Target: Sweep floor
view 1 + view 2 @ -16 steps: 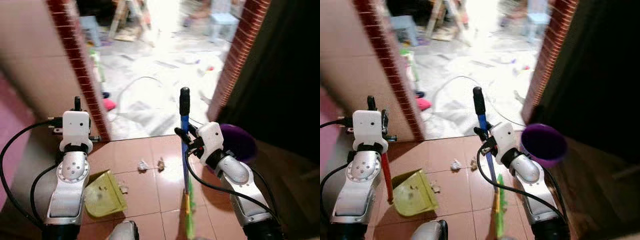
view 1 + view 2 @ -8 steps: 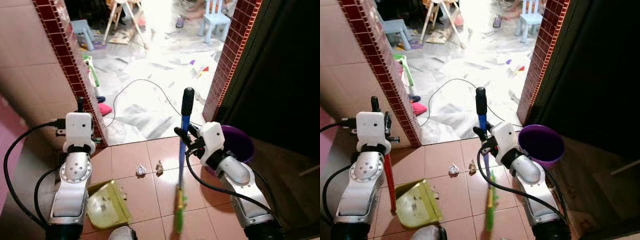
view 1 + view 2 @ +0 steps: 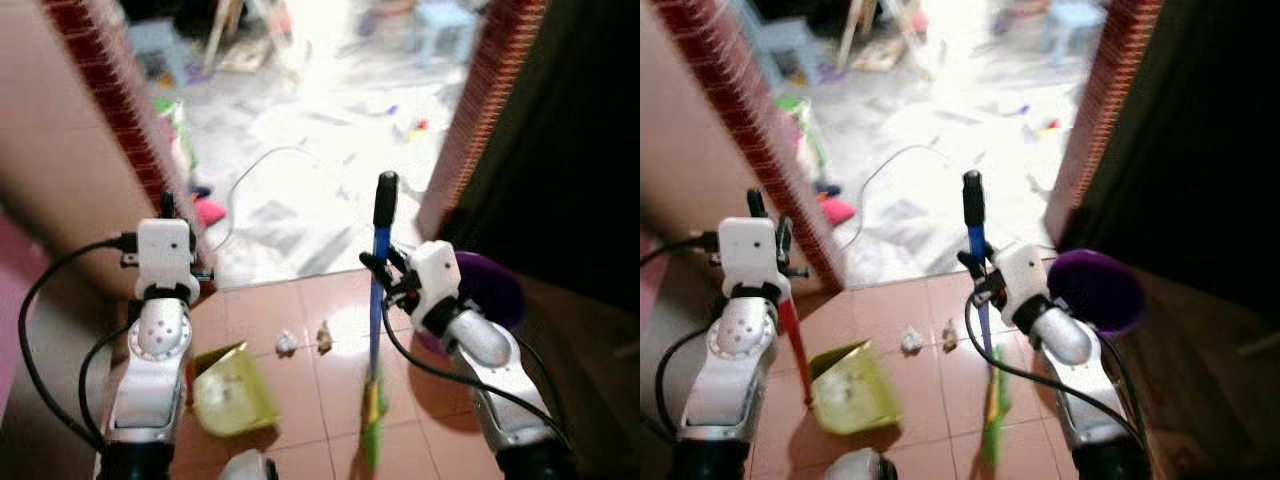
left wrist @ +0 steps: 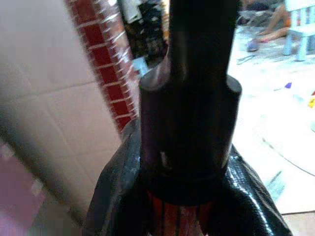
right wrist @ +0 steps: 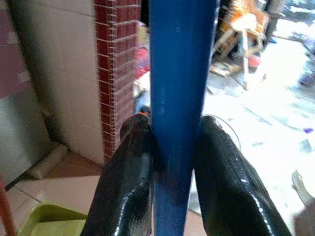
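Right gripper [image 3: 388, 275], centre-right of the head view, clamped on the blue broom handle [image 3: 379, 262]; in the wrist view both fingers [image 5: 129, 172] press the shaft. Green broom head [image 3: 372, 425] on the tiles at lower centre. Left gripper [image 3: 768, 228], at left, closed around the red dustpan handle [image 3: 795, 338]. Yellow-green dustpan [image 3: 234, 390] on the floor at lower left. Two scraps of debris [image 3: 286, 343] just right of it. Purple bucket [image 3: 1097, 290] at right.
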### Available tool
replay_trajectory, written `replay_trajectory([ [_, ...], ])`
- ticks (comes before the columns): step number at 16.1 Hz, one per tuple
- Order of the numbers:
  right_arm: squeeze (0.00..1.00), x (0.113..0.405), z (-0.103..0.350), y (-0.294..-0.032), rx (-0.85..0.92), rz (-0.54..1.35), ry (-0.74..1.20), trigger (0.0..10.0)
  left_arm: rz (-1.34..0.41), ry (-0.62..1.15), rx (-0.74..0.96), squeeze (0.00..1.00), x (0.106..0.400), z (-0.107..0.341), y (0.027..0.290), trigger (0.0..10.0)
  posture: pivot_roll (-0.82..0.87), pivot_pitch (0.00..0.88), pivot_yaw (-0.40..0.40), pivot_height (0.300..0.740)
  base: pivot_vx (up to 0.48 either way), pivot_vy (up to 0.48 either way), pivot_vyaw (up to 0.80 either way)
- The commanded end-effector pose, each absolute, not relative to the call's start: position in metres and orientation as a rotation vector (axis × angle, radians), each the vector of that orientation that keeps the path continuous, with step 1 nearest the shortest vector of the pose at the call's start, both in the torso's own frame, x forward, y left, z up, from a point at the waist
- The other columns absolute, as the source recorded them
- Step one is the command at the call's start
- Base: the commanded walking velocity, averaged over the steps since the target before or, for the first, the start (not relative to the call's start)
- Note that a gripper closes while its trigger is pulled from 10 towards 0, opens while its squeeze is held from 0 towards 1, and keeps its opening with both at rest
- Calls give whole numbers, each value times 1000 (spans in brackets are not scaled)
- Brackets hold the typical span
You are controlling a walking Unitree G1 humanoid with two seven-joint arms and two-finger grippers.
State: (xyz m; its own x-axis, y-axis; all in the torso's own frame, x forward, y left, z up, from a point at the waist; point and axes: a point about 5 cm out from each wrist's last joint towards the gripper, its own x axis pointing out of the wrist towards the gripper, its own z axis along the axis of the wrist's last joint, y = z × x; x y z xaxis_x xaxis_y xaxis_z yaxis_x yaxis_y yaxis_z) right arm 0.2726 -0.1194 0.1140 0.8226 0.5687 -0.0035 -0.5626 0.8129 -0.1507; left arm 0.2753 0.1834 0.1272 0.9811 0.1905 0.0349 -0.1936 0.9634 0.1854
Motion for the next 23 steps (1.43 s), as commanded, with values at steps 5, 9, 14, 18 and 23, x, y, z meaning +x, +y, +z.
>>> replay_trajectory([
  [5, 0, 272, 123, -120, -149, 604, -88, 10000, 202, -62, 225, 0, 279, 137, 185, 10000, -99, 0, 28, 740, 0, 443, 0],
  [9, 0, 271, 122, -121, -157, 605, -87, 10000, 199, -66, 226, 0, 281, 138, 184, 10000, -102, 0, 25, 740, 0, 217, 0],
  [14, 0, 272, 123, -122, -162, 604, -91, 10000, 188, -69, 273, 0, 284, 137, 185, 10000, -102, 0, 25, 740, 0, 0, 0],
  [18, 0, 271, 124, -120, -154, 604, -92, 10000, 101, -51, 264, 0, 292, 127, 182, 10000, -103, 0, 21, 740, 0, 0, 0],
  [23, 0, 264, 121, -118, -116, 580, -82, 10000, 54, -55, 239, 0, 308, 116, 162, 10000, -125, 0, 22, 740, 0, 0, 0],
])
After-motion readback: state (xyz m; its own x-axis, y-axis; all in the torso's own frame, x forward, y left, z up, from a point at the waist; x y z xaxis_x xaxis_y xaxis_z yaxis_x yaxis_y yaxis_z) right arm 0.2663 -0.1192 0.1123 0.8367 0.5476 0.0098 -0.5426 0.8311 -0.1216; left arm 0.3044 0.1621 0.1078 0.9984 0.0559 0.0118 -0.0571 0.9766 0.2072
